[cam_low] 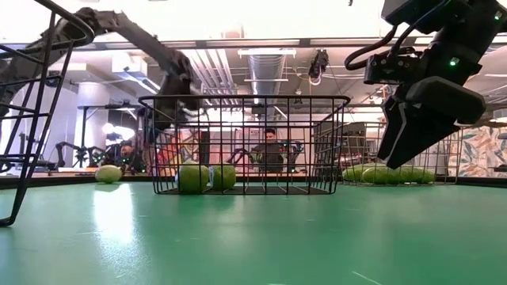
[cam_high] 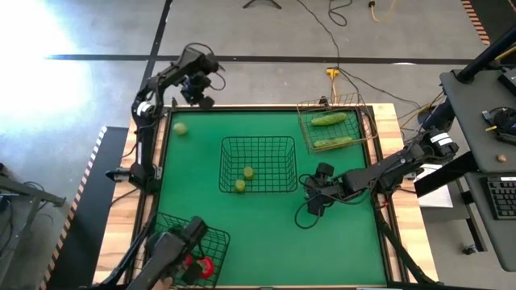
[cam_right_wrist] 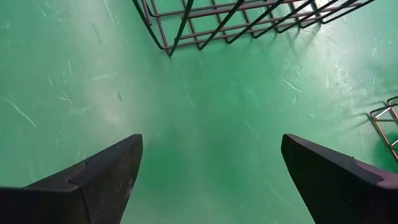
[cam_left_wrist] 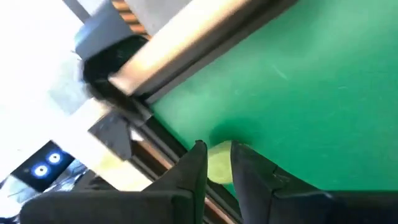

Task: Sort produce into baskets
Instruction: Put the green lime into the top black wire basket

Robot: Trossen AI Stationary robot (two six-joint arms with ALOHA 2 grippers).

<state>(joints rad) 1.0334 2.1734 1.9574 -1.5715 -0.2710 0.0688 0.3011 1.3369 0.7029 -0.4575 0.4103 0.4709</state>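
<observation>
- Three wire baskets are counted: a dark centre basket (cam_high: 258,164), a tan far-right basket (cam_high: 337,123), a dark near-left basket (cam_high: 189,246).
- Two cucumbers (cam_high: 329,119) are seen.
- Three pale round fruits (cam_high: 180,128) are counted.
- Red tomatoes (cam_high: 203,267) cannot be counted.

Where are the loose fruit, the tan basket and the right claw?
loose fruit (cam_high: 180,128), high view, its top.
tan basket (cam_high: 306,129), high view, left rim.
right claw (cam_high: 313,205), high view, between its open fingertips.

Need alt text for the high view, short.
Overhead view of a green table: a dark centre basket holds two pale green fruits, a tan basket holds two cucumbers, and a third fruit lies loose near the left claw. The right claw hovers open beside the centre basket.
</observation>
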